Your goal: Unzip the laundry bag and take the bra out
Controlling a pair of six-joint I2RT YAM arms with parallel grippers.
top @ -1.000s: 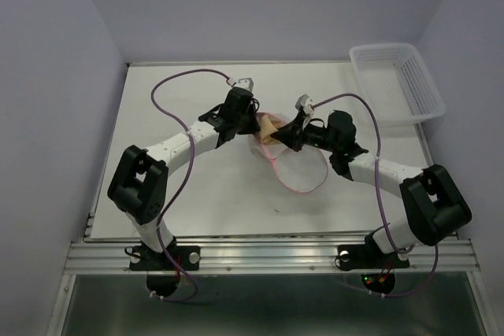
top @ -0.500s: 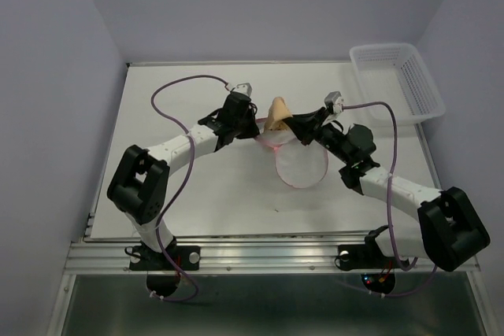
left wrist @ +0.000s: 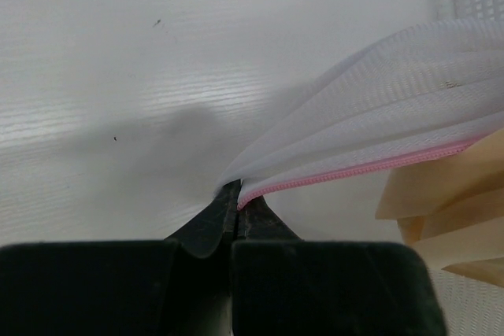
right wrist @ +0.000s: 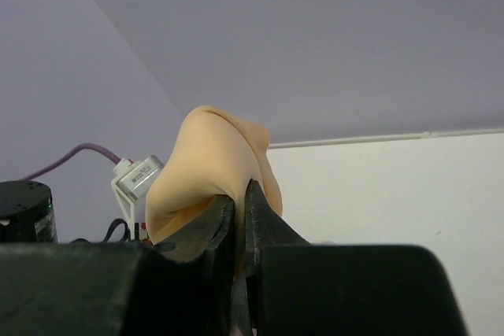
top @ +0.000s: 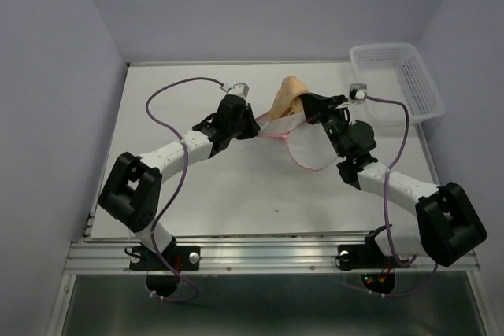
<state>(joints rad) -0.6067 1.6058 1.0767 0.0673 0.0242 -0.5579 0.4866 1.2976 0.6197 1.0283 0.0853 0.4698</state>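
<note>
The laundry bag (top: 303, 147) is a white mesh pouch with a pink zipper rim, lying open near the middle of the table. My left gripper (top: 253, 125) is shut on its rim; in the left wrist view the pink zipper edge (left wrist: 354, 172) runs out from between the pinched left gripper (left wrist: 234, 194). The bra (top: 287, 97) is a beige fabric piece lifted above the bag. My right gripper (top: 303, 103) is shut on it. In the right wrist view the bra (right wrist: 206, 163) bulges over the closed right gripper (right wrist: 240, 194). A beige edge (left wrist: 449, 202) also shows beside the mesh.
A white lattice plastic basket (top: 398, 80) stands at the table's back right corner. Purple cables loop over both arms. The enclosure walls rise on the left, right and back of the white table (top: 157, 194).
My right gripper has risen and swung back to the right with the bra, drawing it up out of the pouch. The bag's open rim has shifted with it. The left gripper kept its hold.
</note>
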